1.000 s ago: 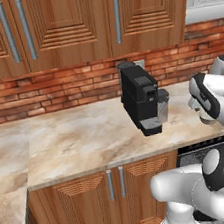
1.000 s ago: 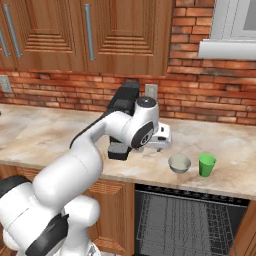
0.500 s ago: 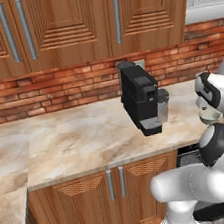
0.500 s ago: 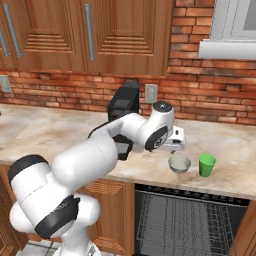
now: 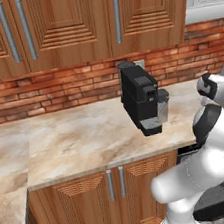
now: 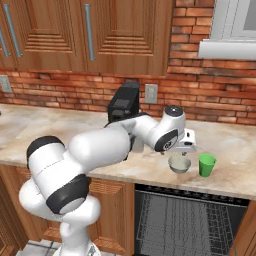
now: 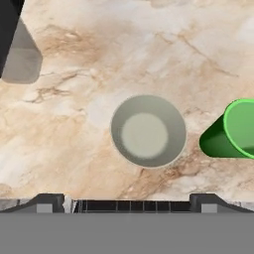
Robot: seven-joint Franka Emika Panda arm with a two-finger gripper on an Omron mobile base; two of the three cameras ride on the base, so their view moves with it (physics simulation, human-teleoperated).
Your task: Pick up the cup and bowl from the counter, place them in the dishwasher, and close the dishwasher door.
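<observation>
Brick kitchen, marbled counter [image 6: 60, 145], dishwasher [image 6: 185, 220] open below.
My hand [image 6: 181, 148] hangs spread above the bowl [image 7: 148, 130] on its way to the cup [image 7: 233, 131] just beside.

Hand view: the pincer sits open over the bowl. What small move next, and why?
Probably shift sideways to the cup: the open pincer hangs above the shallow grey-beige round bowl, which sits apart from the bright green tapered cup on the marbled stone counter, untouched.
</observation>
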